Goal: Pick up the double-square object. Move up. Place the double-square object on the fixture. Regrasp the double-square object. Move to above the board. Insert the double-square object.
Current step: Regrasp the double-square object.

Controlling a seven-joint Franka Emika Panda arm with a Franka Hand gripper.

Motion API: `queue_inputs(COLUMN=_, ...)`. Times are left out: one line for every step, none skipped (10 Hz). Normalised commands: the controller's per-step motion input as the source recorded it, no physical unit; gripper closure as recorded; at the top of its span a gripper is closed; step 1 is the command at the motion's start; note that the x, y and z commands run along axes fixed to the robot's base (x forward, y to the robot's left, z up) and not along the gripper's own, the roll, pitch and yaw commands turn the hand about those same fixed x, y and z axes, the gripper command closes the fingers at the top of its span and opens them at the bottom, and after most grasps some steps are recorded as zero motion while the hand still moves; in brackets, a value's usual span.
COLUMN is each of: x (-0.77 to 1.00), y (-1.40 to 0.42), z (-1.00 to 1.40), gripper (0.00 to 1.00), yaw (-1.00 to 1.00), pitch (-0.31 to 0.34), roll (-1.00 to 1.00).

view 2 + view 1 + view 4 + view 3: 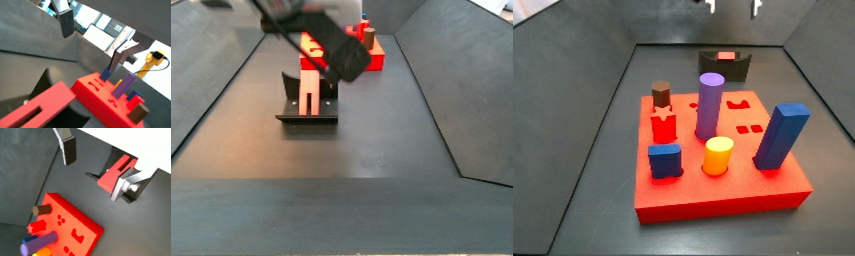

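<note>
The double-square object [310, 84] is a flat red-pink block standing against the upright of the fixture [305, 120]; in a side view the object [724, 56] sits on the dark fixture [723, 70] at the far end of the floor. In both wrist views the object [119, 171] [39, 107] lies below the fingers, and nothing touches it. My gripper [93, 168] [92, 42] hangs above it, open with nothing between the fingers [67, 150]. At the top edge of a side view only the gripper's [734, 6] fingertips show. The red board [714, 200] [73, 220] lies nearby.
The board carries upright pegs: purple [710, 100], blue [784, 135], yellow [718, 155], brown [661, 95] and a red star [664, 125]. Dark sloping walls [593, 90] enclose the floor on all sides.
</note>
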Motion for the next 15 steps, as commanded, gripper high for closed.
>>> queue_inputs(x=-0.12, y=-0.80, z=0.70, gripper=0.00, yaw=0.02, pitch=0.038, roll=1.00)
queue_inputs(x=-0.10, y=-0.78, z=0.65, gripper=0.00, yaw=0.02, pitch=0.037, roll=1.00)
queue_inputs(x=-0.11, y=-0.67, z=0.56, gripper=0.00, yaw=0.02, pitch=0.029, roll=1.00)
queue_inputs(x=-0.12, y=-0.46, z=0.31, gripper=0.00, yaw=0.02, pitch=0.017, roll=1.00)
queue_inputs(x=-0.09, y=-0.29, z=0.10, gripper=0.00, yaw=0.02, pitch=0.013, roll=1.00)
queue_inputs(x=-0.04, y=-0.12, z=0.00, gripper=0.00, yaw=0.02, pitch=0.012, roll=1.00)
queue_inputs(x=-0.02, y=-0.02, z=0.01, gripper=0.00, yaw=0.02, pitch=0.014, roll=1.00)
queue_inputs(x=-0.01, y=-0.03, z=0.01, gripper=0.00, yaw=0.02, pitch=0.014, roll=1.00)
queue_inputs(x=-0.02, y=-0.04, z=0.01, gripper=0.00, yaw=0.02, pitch=0.010, roll=1.00)
queue_inputs(x=-0.03, y=-0.03, z=0.01, gripper=0.00, yaw=0.02, pitch=0.005, roll=1.00)
queue_inputs(x=-0.04, y=-0.03, z=0.01, gripper=0.00, yaw=0.02, pitch=-0.002, roll=1.00)
queue_inputs(x=-0.04, y=-0.02, z=0.01, gripper=0.00, yaw=0.02, pitch=-0.008, roll=1.00)
queue_inputs(x=-0.04, y=-0.02, z=0.01, gripper=0.00, yaw=0.02, pitch=-0.014, roll=1.00)
queue_inputs(x=-0.03, y=-0.02, z=0.00, gripper=0.00, yaw=0.02, pitch=-0.022, roll=1.00)
queue_inputs(x=-0.03, y=-0.02, z=0.00, gripper=0.00, yaw=0.02, pitch=-0.027, roll=1.00)
